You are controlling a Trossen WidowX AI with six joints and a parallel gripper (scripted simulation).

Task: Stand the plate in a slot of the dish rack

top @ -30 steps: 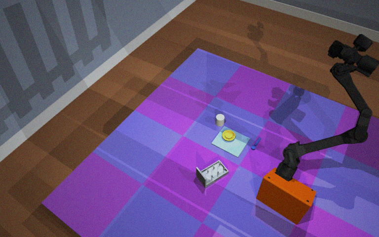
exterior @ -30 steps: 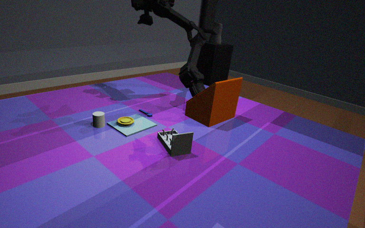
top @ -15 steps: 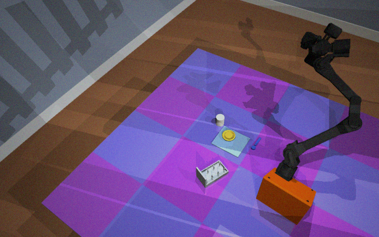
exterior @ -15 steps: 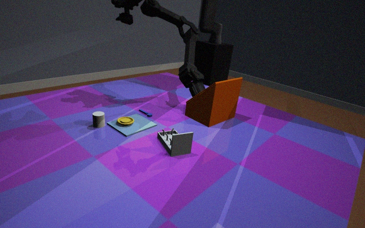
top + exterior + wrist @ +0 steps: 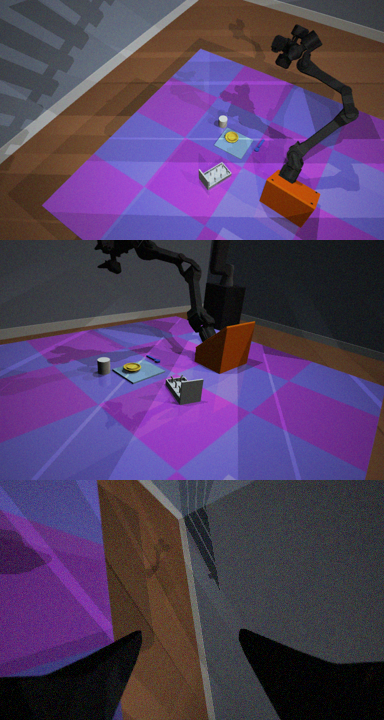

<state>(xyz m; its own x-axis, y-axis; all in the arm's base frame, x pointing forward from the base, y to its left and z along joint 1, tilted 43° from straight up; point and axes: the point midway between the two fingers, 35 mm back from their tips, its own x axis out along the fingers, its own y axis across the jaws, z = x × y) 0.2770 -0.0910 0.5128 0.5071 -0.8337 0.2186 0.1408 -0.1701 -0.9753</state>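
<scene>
A yellow plate [image 5: 231, 136] [image 5: 132, 367] lies flat on a light blue mat [image 5: 240, 151] [image 5: 135, 378], near one corner. The white and grey dish rack [image 5: 201, 180] [image 5: 191, 391] stands apart from the mat, with a tall panel at one end and several upright pegs inside. No plate is in it. My gripper [image 5: 191, 634] is open with nothing between its fingertips in the wrist view. The arm holds it high in the air, far above and away from the plate and rack.
A white cylinder [image 5: 222, 121] [image 5: 103, 365] stands beside the mat's corner near the plate. A small blue utensil [image 5: 259, 145] [image 5: 153, 359] lies off the mat's other side. The orange base block [image 5: 286, 199] [image 5: 232, 348] carries the arm. Walls stand beyond the checkered floor.
</scene>
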